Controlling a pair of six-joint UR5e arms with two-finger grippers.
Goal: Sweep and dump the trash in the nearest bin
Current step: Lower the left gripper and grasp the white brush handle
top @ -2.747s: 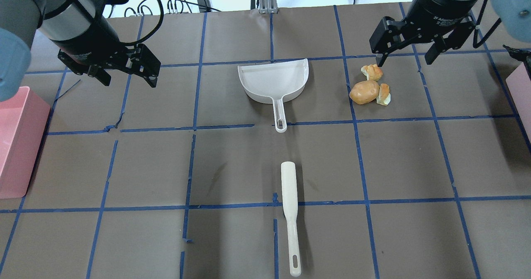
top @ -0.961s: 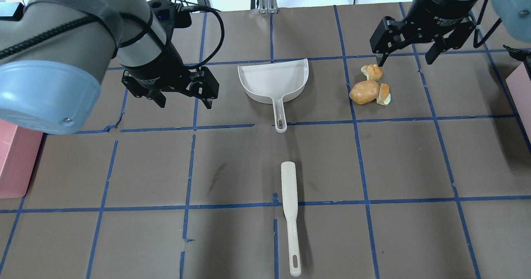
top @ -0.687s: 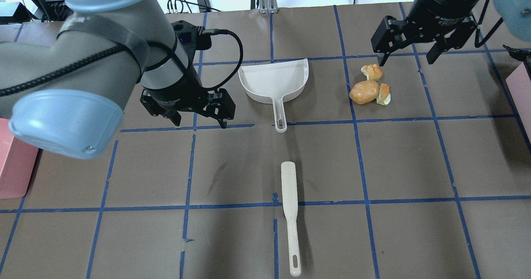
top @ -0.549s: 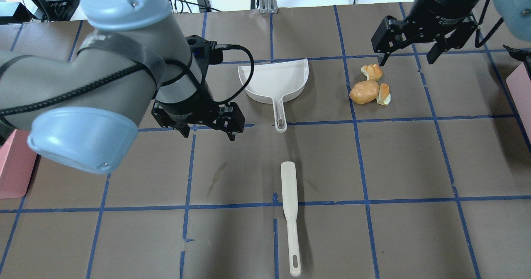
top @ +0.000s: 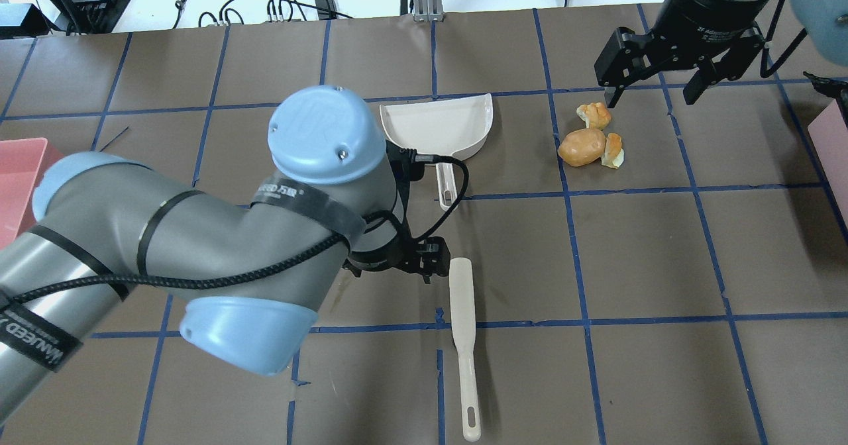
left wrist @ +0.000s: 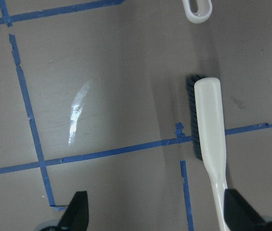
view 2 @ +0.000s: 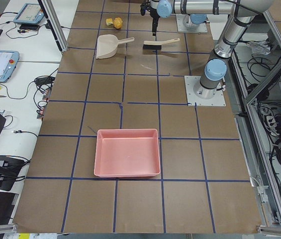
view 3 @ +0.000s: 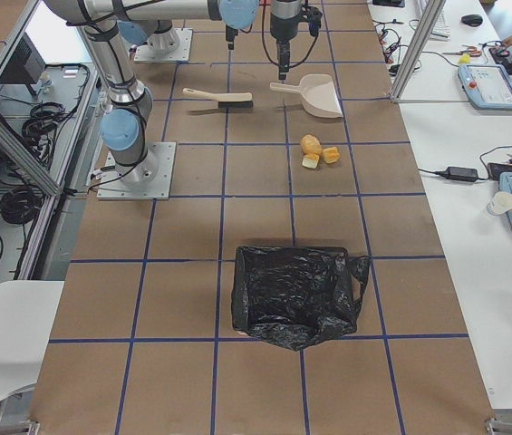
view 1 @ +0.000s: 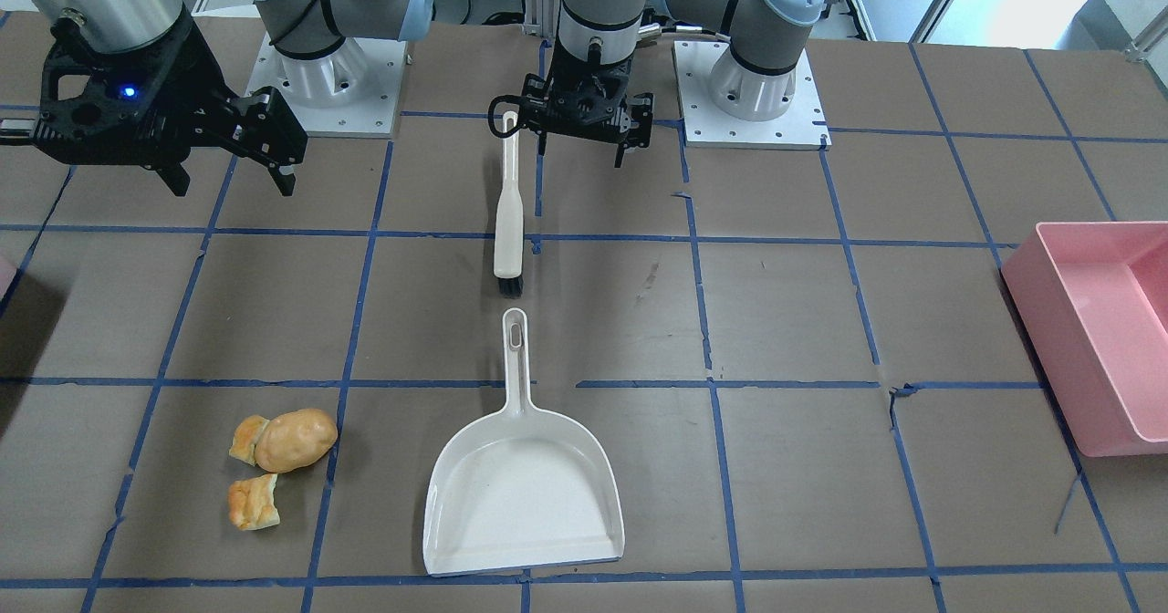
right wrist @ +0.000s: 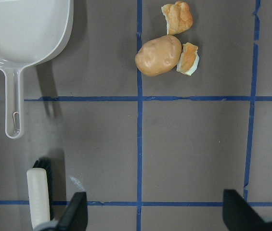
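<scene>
The trash, a potato-like lump (top: 582,147) and two bread chunks (top: 594,114), lies at the back right of the table, right of the white dustpan (top: 440,127). In the front-facing view the trash lump (view 1: 295,441) is at the lower left. My right gripper (top: 652,94) hangs open just behind the trash, holding nothing. My left gripper (left wrist: 156,216) is open above the table; the white brush (left wrist: 210,125) lies just inside its right finger. The overhead view shows the brush (top: 463,326) near the middle, with the gripper largely hidden under the arm. A pink sliver of the bin (top: 833,147) shows at the right edge.
A large pink tub (view 1: 1095,321) sits at the table's end on my left. In the exterior right view a black bag (view 3: 296,294) covers a container at the right end. Blue tape lines grid the brown table (top: 662,266).
My left arm has swung from the back left toward the middle, bringing its open gripper beside the brush head. The right gripper has barely moved.
</scene>
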